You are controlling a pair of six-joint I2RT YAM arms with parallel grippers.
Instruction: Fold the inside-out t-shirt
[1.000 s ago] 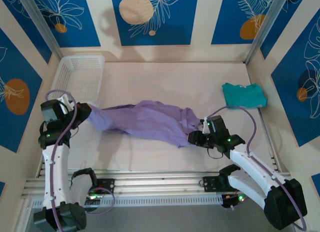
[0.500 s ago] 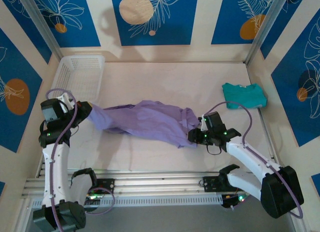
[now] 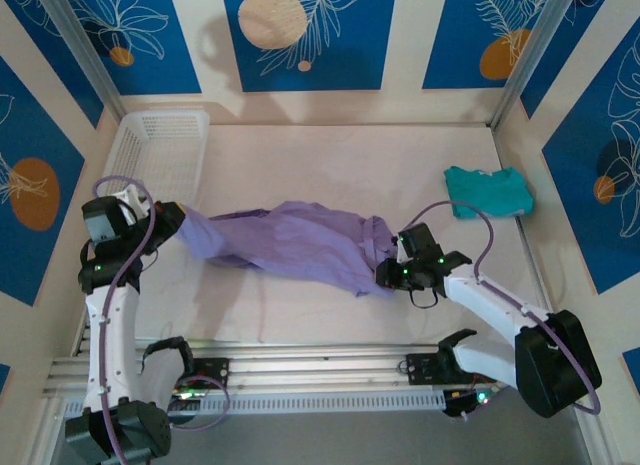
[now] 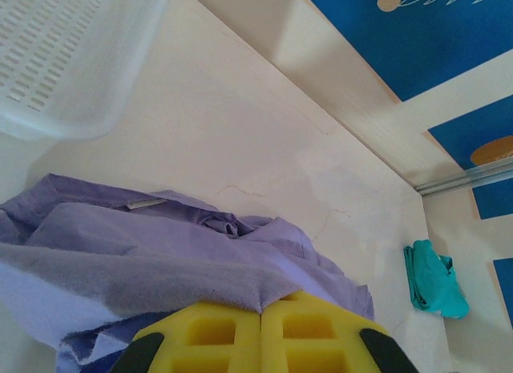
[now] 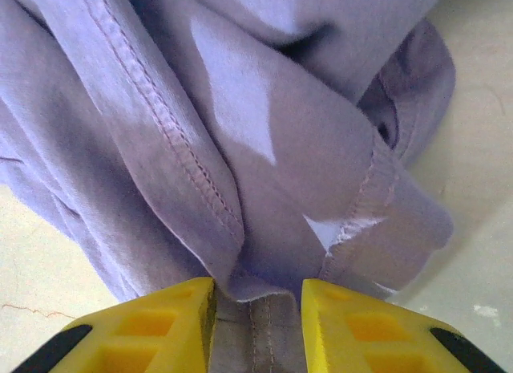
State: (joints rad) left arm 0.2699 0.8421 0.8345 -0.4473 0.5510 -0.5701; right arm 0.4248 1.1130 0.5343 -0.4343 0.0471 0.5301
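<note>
The lavender inside-out t-shirt (image 3: 300, 240) lies stretched in a crumpled band across the middle of the table. My left gripper (image 3: 175, 225) holds its left end well raised. In the left wrist view the yellow jaws (image 4: 261, 309) are pressed together with a fold of the shirt (image 4: 144, 253) pinched at their tips. My right gripper (image 3: 385, 275) is low at the shirt's right end. In the right wrist view it (image 5: 256, 297) stands open, jaws well apart, with a stitched hem of the shirt (image 5: 264, 132) lying between them.
A white plastic basket (image 3: 160, 150) stands at the back left, close beside the left arm, seen also as a basket (image 4: 56, 60) in the left wrist view. A folded teal garment (image 3: 488, 190) lies at the right. Aluminium rails run along the near edge.
The right arm's wrist and forearm have swung leftward and lower toward the shirt, with its fingertips staying at the right end. The shirt and left arm have hardly moved.
</note>
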